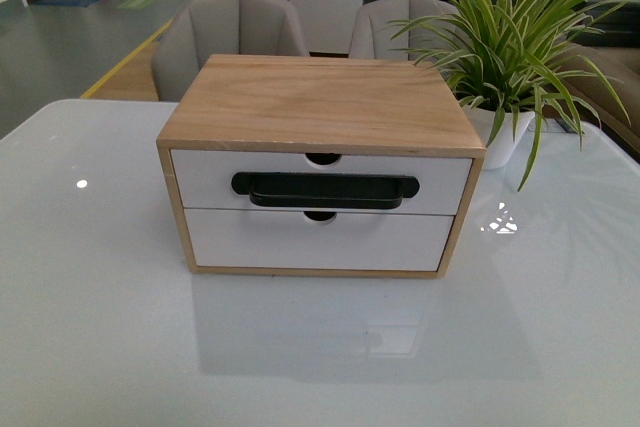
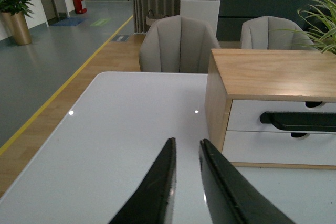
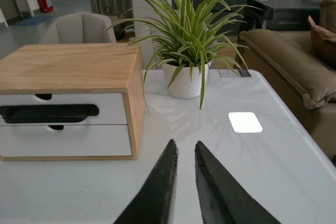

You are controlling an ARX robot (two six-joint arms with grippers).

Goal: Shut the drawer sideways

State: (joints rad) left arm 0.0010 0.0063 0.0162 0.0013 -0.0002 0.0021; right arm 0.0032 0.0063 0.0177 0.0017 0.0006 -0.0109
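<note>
On the white glossy table stands a light-wood cabinet, and the drawer occupies its upper slot, white front panel seemingly flush with the frame and with the handleless lower drawer front; no gap is visible, so it appears fully seated or very nearly so. A long black bar handle runs across the panel below the half-round notch. Judged from its build, the drawer is rigid, light and not fragile; the panel is smooth and likely slippery, so the handle or panel edge offers the surest contact. Left gripper and right gripper both show their fingers nearly together with a narrow gap, holding nothing, well clear of the cabinet. A potted plant stands just beside the cabinet's right rear corner.
</note>
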